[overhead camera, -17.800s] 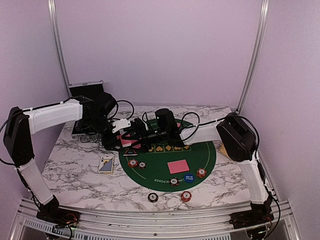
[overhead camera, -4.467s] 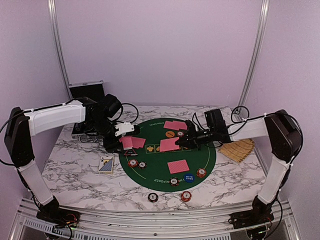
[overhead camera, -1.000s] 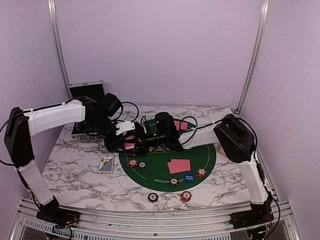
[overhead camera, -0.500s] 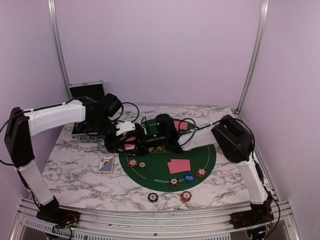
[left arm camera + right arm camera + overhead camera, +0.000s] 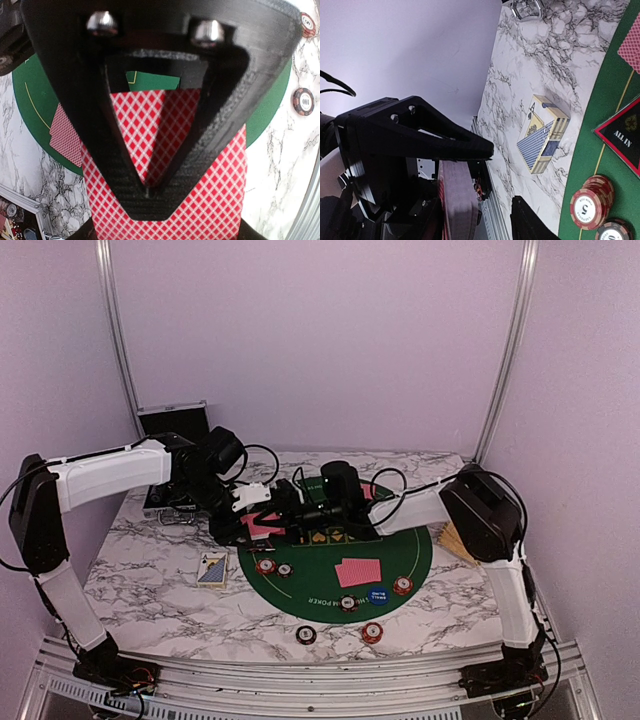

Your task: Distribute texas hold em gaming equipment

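Holding chips [image 5: 11, 214]: open silver-edged case [image 5: 172, 421]

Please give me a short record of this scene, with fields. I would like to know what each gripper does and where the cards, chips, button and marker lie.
left gripper: shut on the deck of cards
right gripper: open, at the deck's edge
green mat: round, on the marble table
dealt cards: two, face down, overlapping, on the mat
loose chips: two on the marble, just off the mat's near edge
blue button: on the mat, near side
ALL IN marker: on the mat, near its left edge
card box: on the marble, left of the mat
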You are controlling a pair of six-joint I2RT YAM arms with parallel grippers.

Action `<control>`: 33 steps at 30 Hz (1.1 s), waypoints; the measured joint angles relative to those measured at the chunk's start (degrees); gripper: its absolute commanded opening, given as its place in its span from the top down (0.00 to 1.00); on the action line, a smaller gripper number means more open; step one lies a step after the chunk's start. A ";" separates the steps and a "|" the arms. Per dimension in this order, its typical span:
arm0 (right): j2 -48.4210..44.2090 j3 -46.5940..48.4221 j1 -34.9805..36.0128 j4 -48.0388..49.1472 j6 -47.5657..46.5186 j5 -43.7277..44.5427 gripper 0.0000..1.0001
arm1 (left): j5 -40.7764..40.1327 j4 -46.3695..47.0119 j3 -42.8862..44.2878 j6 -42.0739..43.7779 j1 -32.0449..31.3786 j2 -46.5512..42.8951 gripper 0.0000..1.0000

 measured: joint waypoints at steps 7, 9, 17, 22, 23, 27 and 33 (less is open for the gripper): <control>-2.40 -1.55 -0.68 -2.45 -2.43 0.35 0.73 | -0.37 -0.22 0.00 0.02 0.00 0.00 1.00; -3.26 -2.16 -0.90 -2.93 -2.86 0.52 0.75 | -0.48 -0.20 0.00 0.02 0.02 0.00 1.00; -5.29 -4.00 -1.77 -4.59 -3.91 0.74 0.81 | -0.55 -0.22 0.00 0.02 0.02 0.00 1.00; -6.01 -5.29 -2.16 -4.90 -3.98 0.72 0.88 | -0.98 -0.26 0.00 0.02 0.02 0.00 1.00; -6.27 -5.68 -2.25 -4.96 -4.00 0.70 0.89 | -0.98 -0.26 0.00 0.02 0.07 0.00 1.00; -7.13 -6.91 -2.75 -5.51 -4.17 0.68 0.93 | -0.98 -0.26 0.00 0.04 0.07 0.00 1.00; -9.11 -8.90 -3.82 -7.98 -5.68 0.61 0.98 | -1.01 -0.22 0.00 0.09 0.15 0.00 1.00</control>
